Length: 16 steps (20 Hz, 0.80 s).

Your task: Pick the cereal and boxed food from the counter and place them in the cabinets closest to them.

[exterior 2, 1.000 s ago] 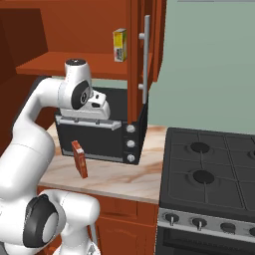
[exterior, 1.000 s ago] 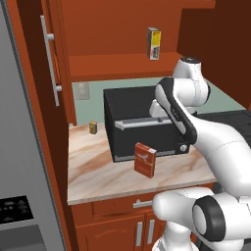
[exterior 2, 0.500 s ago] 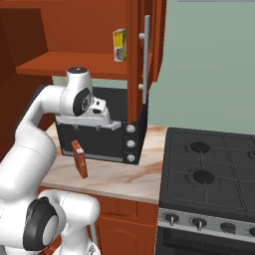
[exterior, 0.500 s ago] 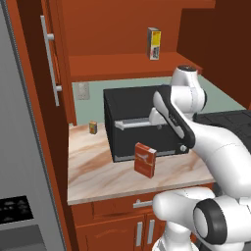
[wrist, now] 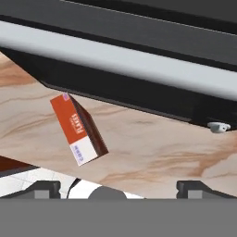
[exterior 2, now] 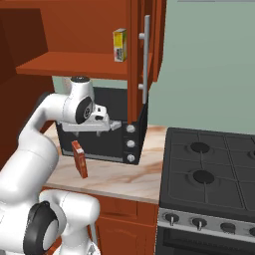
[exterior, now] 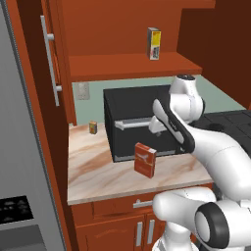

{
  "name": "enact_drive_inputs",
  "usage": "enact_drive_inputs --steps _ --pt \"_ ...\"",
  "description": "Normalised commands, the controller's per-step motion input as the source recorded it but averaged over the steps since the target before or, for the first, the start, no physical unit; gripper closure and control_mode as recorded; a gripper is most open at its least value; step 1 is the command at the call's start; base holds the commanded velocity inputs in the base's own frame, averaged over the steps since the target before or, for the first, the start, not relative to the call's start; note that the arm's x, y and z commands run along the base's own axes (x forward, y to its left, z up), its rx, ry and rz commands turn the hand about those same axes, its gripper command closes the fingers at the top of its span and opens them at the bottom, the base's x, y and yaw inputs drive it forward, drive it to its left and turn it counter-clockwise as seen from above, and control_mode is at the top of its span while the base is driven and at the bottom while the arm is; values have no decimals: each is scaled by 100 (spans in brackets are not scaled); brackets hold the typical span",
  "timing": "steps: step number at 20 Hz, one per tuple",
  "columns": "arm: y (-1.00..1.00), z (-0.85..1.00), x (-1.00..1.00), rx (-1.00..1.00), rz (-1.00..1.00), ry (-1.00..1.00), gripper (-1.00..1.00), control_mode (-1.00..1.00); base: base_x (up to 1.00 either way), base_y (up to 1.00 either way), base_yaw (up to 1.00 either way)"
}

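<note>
Cereal box (exterior: 145, 160), red-orange: standing upright on the marble counter (exterior: 98, 176). Boxed food (exterior: 154, 43), yellow: standing upright on the shelf of the open reddish-brown cabinets (exterior: 132, 66).

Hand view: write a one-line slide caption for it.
Open gripper looks down at a red box standing on the marble counter in front of the black toaster oven.

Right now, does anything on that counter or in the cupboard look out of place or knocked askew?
Nothing is spilled or damaged. The red box stands upright on the counter in front of the black oven, turned a little askew to the counter's edge. A yellow box stands upright on the open cabinet's shelf. The gripper is open, holding nothing.
</note>
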Motion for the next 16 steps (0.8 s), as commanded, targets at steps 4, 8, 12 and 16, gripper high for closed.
enact_drive_inputs --steps 4,8,12,16 --pt "0 -27 0 0 11 -1 -100 -100 0 0 0" --pt "0 -25 0 0 11 -3 -100 -100 0 0 0" --pt "3 -23 0 0 11 -4 -100 -100 0 0 0" --pt "6 -21 0 0 10 -5 -100 -100 0 0 0"
